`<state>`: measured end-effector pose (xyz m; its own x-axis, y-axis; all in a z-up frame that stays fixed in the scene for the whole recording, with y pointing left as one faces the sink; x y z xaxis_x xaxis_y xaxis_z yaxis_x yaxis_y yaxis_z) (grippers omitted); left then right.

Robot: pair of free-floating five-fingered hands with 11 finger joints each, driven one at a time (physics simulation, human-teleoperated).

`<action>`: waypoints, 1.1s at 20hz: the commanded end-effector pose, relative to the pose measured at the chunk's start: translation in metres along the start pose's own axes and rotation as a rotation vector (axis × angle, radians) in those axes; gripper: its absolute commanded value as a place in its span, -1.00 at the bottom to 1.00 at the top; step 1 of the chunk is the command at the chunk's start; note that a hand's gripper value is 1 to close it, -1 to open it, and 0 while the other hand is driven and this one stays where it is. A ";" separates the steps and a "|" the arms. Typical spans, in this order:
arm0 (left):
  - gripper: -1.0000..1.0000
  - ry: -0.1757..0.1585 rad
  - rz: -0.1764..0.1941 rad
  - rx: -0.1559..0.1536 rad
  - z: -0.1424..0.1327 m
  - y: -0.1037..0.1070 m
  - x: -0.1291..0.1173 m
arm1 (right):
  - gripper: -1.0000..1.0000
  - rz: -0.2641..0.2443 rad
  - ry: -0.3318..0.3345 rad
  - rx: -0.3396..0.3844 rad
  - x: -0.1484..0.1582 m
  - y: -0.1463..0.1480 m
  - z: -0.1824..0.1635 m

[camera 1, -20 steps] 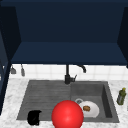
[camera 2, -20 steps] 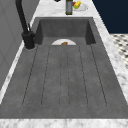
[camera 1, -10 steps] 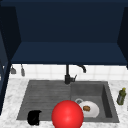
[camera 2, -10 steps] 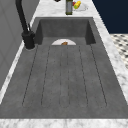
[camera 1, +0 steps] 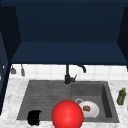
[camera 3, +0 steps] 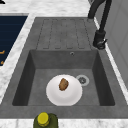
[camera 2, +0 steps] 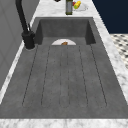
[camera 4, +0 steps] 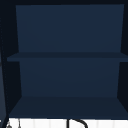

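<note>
A black hand (camera 1: 34,117) hangs low in front of the front left corner of a grey sink (camera 1: 45,92) with a ribbed draining board, and its fingers cannot be told apart well enough to say whether they are released or clenched; it holds nothing that can be seen. Just to its right a glossy red ball (camera 1: 67,114) shows in front of the sink, smooth and round, covering part of the basin behind it. In the basin a white round plate (camera 3: 64,90) lies flat on the floor beside the drain (camera 3: 82,80), low enough that the walls hem it in, and a small brown lump of food (camera 3: 63,84) rests near its middle. The sink looks like rough, matte stone, its board cut with shallow straight grooves that run toward the basin. A slim black tap (camera 1: 68,74) arches over the back rim. On the speckled marble desk (camera 1: 7,100) to the right stands a green bottle (camera 1: 121,96) with a yellow cap, upright and well apart from the plate. Above, a dark blue open cabinet (camera 4: 67,57) shows one bare shelf.
</note>
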<state>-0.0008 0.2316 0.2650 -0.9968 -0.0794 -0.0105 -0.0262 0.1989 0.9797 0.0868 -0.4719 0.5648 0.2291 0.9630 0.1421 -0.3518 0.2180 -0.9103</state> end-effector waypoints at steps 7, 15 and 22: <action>0.00 0.000 0.000 0.000 0.000 0.000 0.000 | -1.00 -0.001 0.139 -0.022 0.052 0.001 -0.022; 0.00 0.000 0.000 0.000 0.000 0.000 0.000 | -1.00 -0.010 0.264 -0.022 0.074 -0.006 -0.056; 0.00 0.000 0.000 0.000 0.000 0.000 0.000 | -1.00 -0.002 0.294 -0.069 0.105 0.034 -0.040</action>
<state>-0.0008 0.2316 0.2650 -0.9968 -0.0794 -0.0105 -0.0262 0.1989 0.9797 0.1459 -0.3954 0.5478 0.4975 0.8663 0.0446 -0.2636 0.2000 -0.9437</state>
